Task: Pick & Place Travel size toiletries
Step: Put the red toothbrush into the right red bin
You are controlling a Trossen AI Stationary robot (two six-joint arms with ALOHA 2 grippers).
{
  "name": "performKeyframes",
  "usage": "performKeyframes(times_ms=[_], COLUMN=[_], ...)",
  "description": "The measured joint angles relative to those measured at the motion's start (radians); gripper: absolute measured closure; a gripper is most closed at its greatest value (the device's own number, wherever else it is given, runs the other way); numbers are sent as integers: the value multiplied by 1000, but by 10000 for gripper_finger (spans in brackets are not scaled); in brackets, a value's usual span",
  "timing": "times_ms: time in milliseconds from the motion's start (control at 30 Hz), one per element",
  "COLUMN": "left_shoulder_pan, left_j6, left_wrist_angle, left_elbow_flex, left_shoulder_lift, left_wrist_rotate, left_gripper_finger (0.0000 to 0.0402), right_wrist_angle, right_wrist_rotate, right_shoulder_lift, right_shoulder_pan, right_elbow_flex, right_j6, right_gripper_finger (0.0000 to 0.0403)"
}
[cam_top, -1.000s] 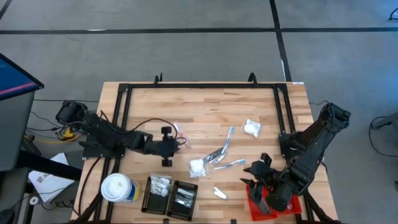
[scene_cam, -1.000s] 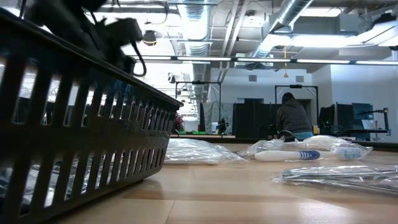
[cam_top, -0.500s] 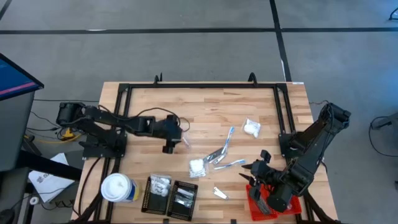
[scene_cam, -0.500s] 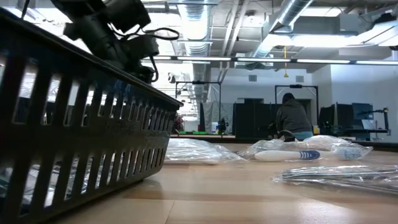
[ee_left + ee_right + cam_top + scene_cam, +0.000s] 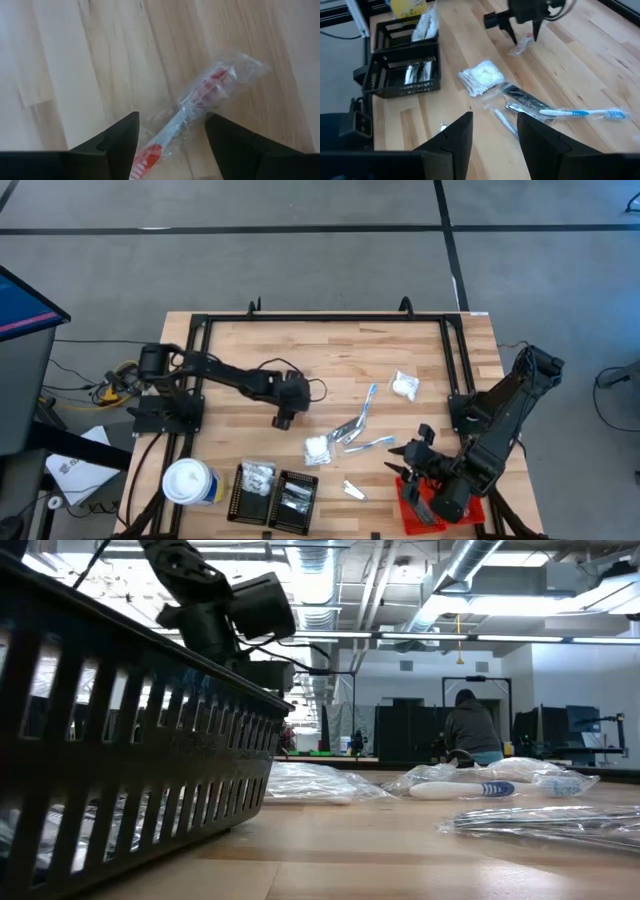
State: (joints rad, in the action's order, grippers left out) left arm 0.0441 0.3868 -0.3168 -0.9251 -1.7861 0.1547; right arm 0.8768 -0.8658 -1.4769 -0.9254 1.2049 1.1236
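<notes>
A red-and-white toothbrush in a clear wrapper lies flat on the wooden table. My left gripper hangs open just above it, pointing steeply down with a finger on either side; the right wrist view shows that gripper over the wrapper. More toiletries lie mid-table: two white puffy packets, a blue toothbrush and silvery sachets. My right gripper waits open above the near right, holding nothing.
Two black ribbed trays holding items stand at the near edge, beside a white-topped canister. A red tray sits under my right arm. A small sachet lies near the front. A person is far behind the table.
My left arm has swung and stretched out toward the table's middle. Its gripper has gone right and down, tipping to point more steeply downward over the wrapped red toothbrush. The toiletries have not moved.
</notes>
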Motion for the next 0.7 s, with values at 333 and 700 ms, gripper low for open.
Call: performKeyframes(times_ms=[333,700], left_shoulder_pan=[3,7], left_j6=[-136,-299], left_wrist_angle=[11,64], left_elbow_flex=[-15,-9], left_shoulder_lift=[-35,239], left_wrist_rotate=[-104,-31], left_gripper_finger=[342,396], right_wrist_angle=[3,-5], right_wrist_rotate=[-48,-52], right_shoulder_lift=[0,0], right_shoulder_pan=[-1,125], right_elbow_flex=[0,0], right_j6=[-9,-58], right_gripper_finger=[252,252])
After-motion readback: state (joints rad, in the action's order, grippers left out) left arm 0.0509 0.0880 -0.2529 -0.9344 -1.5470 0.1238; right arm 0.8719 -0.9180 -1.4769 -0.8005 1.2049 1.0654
